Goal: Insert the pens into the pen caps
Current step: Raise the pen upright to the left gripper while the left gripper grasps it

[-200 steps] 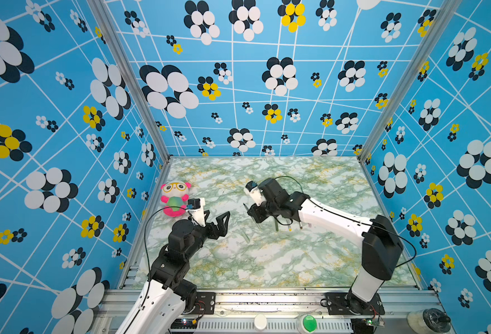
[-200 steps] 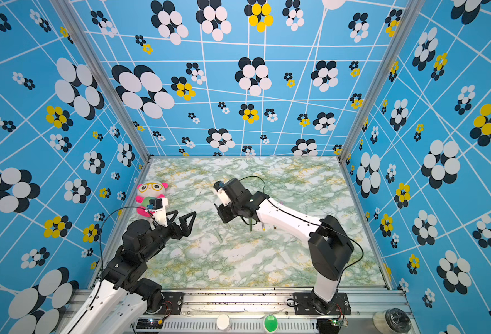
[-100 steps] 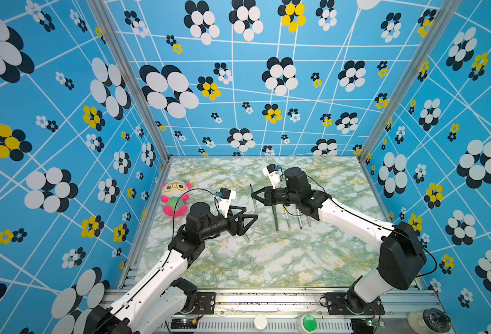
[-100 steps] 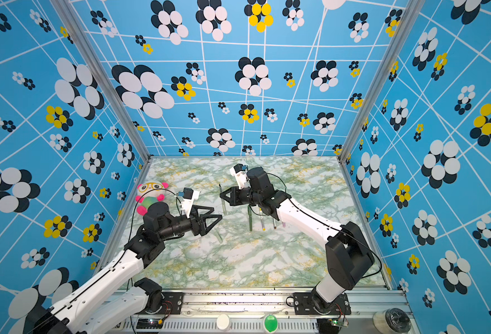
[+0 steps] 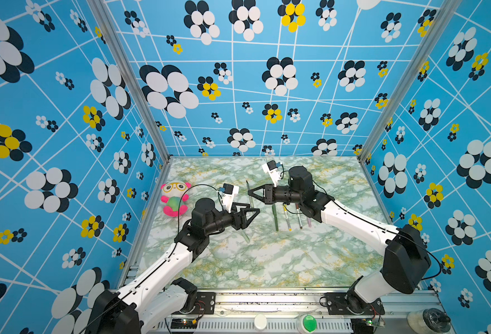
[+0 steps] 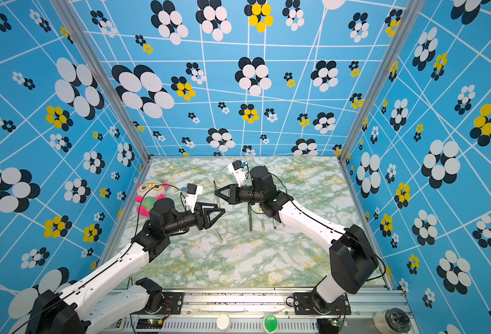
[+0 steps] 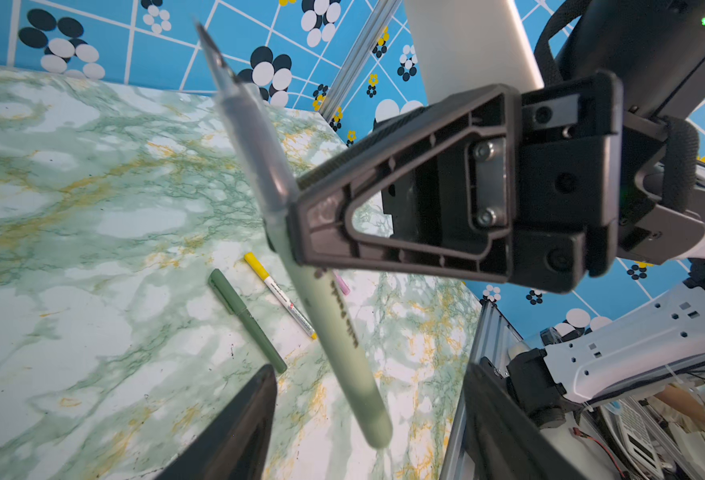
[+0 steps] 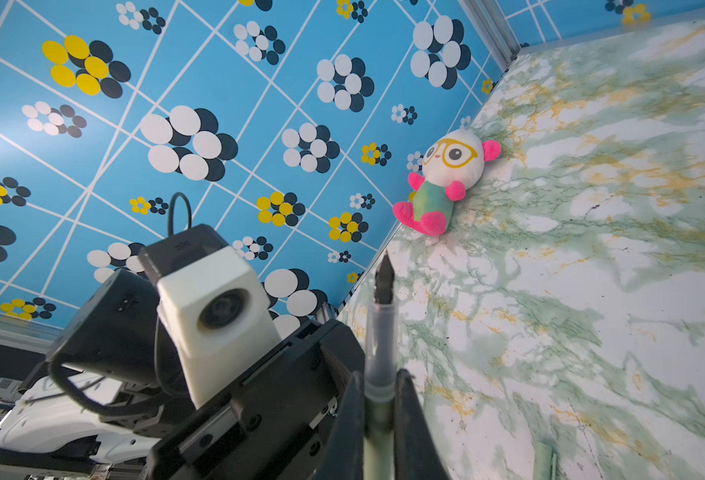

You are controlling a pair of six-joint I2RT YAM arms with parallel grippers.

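We are looking at a marble-patterned tabletop (image 5: 267, 269), veined green, white and yellow, that is running up against blue flowered walls (image 5: 238, 95) on three sides, with a metal rail (image 5: 267, 300) closing the front. A plush (image 5: 174, 199) is lying right at the foot of the left wall: soft white head, yellow glasses, pink ears and limbs, green belly. From the plush toward the rail, a wide stretch of marble is lying open.

The right jaws, black ribbed plastic triangles, are pressing together on a pale green pen (image 5: 248, 187), pinching it where the clear grey grip section is meeting the matte barrel. The pen is hanging in the air, inward from the plush toward the tabletop's middle, its dark bare nib pointing at the back wall. The left jaws are standing spread, one on each side of the pen's blunt end in the left wrist view, with gaps showing on both sides.

Beyond the held pen from the plush, four slim pens are lying side by side and apart: a dark green pen (image 5: 275, 218), a yellow-ended pen (image 5: 287, 218), a brown-ended pen (image 5: 298, 217) and a pink pen (image 5: 308, 222), its far end hidden under the right arm (image 5: 351, 221). A pale green cap (image 5: 245, 236) is lying below the left jaws, nearer the rail than the plush.
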